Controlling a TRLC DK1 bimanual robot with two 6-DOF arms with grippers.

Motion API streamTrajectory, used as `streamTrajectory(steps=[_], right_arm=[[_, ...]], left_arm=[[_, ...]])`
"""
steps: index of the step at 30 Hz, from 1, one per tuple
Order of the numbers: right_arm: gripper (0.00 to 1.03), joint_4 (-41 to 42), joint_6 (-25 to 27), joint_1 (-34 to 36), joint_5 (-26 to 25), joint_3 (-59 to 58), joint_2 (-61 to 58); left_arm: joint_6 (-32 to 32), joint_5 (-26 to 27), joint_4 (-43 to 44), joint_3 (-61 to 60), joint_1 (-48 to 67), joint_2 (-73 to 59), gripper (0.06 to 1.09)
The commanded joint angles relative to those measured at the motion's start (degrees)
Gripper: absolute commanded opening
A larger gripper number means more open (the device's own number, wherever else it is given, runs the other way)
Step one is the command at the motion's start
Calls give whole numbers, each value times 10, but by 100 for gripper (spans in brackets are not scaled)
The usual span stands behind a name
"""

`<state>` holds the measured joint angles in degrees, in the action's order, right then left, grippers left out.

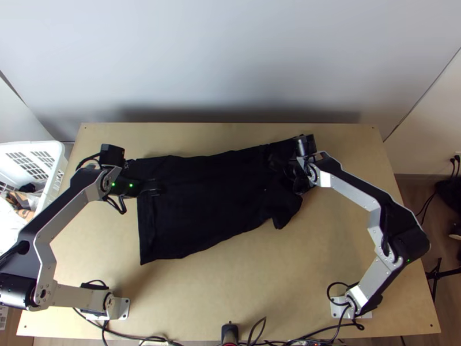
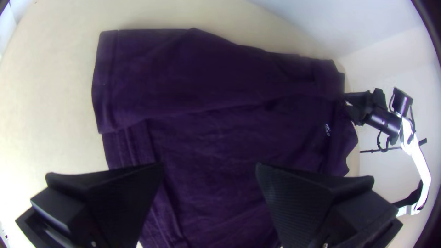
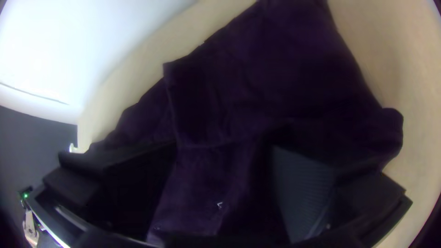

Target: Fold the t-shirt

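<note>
Ok so the left gripper [image 1: 155,189] is over the left end of the black t-shirt [image 1: 201,196], fingers wide apart. Tee's lying across the table [image 1: 248,288], far side folded over. Right gripper [image 1: 286,172]'s at the rumpled right end, fingers apart too.

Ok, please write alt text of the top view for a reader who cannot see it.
A black t-shirt lies partly folded across a light wooden table, with the left gripper over its left end and the right gripper at its bunched right end.
</note>
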<state>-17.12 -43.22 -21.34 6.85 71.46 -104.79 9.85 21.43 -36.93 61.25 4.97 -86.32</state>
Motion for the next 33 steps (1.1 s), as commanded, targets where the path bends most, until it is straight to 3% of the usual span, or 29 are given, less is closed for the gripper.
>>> streamTrajectory(steps=[1,4,8,13,29,31,32,33], right_arm=[[98,-33,47,7,-3,-24,104],[98,-83,30,36,-2,-55,203],[98,-213,5,70,4,-90,289],[98,-239,-10,89,38,-205,341],[91,-23,-27,56,109,-242,175],[81,-16,-35,50,109,-231,158],[71,-17,-51,49,109,-227,152],[52,-17,-71,50,109,-224,151]], left_arm=[[-5,0,0,-6,-8,3,103],[-7,0,0,-9,-10,3,103],[-8,1,1,-10,-10,2,103],[-5,1,7,-10,-8,-2,103],[-4,1,6,-18,-15,16,103],[-4,1,6,-19,-15,17,103],[-4,1,6,-19,-15,17,103],[-4,1,6,-19,-15,18,103]])
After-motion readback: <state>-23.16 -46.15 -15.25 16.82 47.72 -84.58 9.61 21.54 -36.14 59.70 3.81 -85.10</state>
